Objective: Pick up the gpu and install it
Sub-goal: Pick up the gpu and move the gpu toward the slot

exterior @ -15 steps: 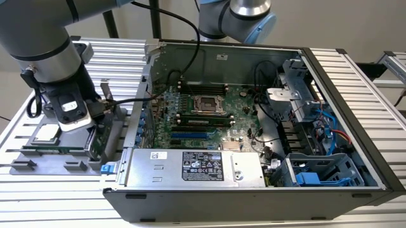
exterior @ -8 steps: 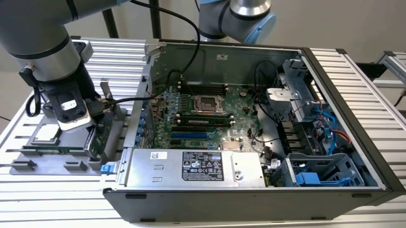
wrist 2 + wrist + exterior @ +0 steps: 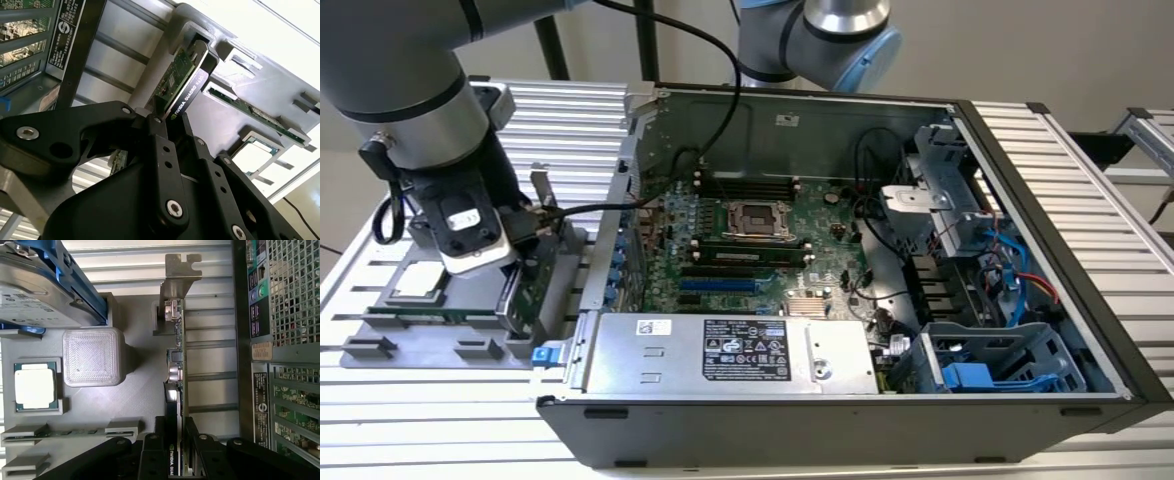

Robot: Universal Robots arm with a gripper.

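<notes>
Pincer (image 3: 176,434) tight on upright gpu (image 3: 177,357)

Bright even light; soft shadows; glare whitens background in second wrist view.

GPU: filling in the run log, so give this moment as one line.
gpu: upright on edge in grey holder | gripper: astride gpu's edge | location: beside open computer case | installed: no

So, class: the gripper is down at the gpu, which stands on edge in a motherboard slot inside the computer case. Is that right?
Not quite. The gpu stands on edge in the grey tray outside the computer case, not in a motherboard slot, as the first wrist view shows. The gripper is indeed down at it.
</notes>
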